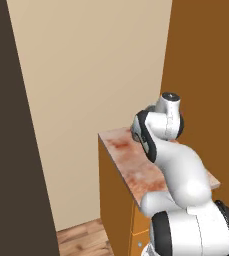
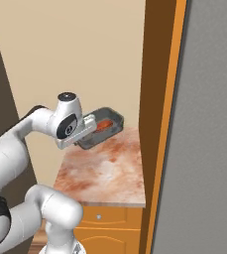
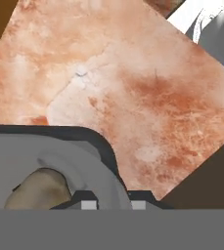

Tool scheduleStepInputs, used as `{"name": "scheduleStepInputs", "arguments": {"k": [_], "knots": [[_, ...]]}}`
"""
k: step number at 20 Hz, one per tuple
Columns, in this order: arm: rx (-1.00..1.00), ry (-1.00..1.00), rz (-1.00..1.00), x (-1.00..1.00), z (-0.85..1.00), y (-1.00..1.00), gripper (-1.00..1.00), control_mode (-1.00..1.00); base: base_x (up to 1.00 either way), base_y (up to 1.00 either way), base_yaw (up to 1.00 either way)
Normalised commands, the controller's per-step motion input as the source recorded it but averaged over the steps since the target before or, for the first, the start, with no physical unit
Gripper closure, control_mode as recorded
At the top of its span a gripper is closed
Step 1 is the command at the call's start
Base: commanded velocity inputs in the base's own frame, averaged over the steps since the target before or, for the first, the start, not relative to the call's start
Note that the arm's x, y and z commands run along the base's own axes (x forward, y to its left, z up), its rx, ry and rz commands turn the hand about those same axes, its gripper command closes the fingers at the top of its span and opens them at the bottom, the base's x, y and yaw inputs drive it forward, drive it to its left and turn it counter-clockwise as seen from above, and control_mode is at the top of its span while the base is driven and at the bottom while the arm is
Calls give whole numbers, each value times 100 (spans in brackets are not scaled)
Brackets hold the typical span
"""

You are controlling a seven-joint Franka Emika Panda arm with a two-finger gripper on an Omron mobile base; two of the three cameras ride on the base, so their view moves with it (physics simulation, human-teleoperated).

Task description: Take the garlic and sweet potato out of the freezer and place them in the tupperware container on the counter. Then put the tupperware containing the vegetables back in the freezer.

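The dark grey tupperware container (image 2: pixel 104 127) hangs tilted over the far part of the counter (image 2: pixel 105 171), close to the beige wall. My gripper (image 2: pixel 84 134) is shut on its near rim. The orange-red sweet potato (image 2: pixel 104 124) lies inside it. In the hand view the tupperware container (image 3: pixel 50 151) takes up the lower left, with its dark rim caught between my gripper (image 3: pixel 113 204) tips. A beige lump, the sweet potato (image 3: pixel 37 190), rests in it. The freezer door (image 2: pixel 206 149) stands as a wide grey slab at the right.
An orange wooden panel (image 2: pixel 157 99) rises between the counter and the freezer door. The counter (image 1: pixel 136 170) ends at a left edge with wooden floor (image 1: pixel 83 237) below it. A dark tall panel (image 1: pixel 11 150) stands at the far left. Cabinet drawers with small knobs (image 2: pixel 99 216) sit under the slab.
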Motion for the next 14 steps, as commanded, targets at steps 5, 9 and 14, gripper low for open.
{"name": "scheduleStepInputs", "arguments": {"k": [5, 9, 14], "knots": [[-13, 4, 48, -29, 59, 41, 100, -100, 0, 0, 0], [-16, 0, 51, -52, 41, 16, 100, -100, 0, 0, 0], [-16, 0, 52, -61, 16, 0, 100, -100, 0, 0, 0]]}}
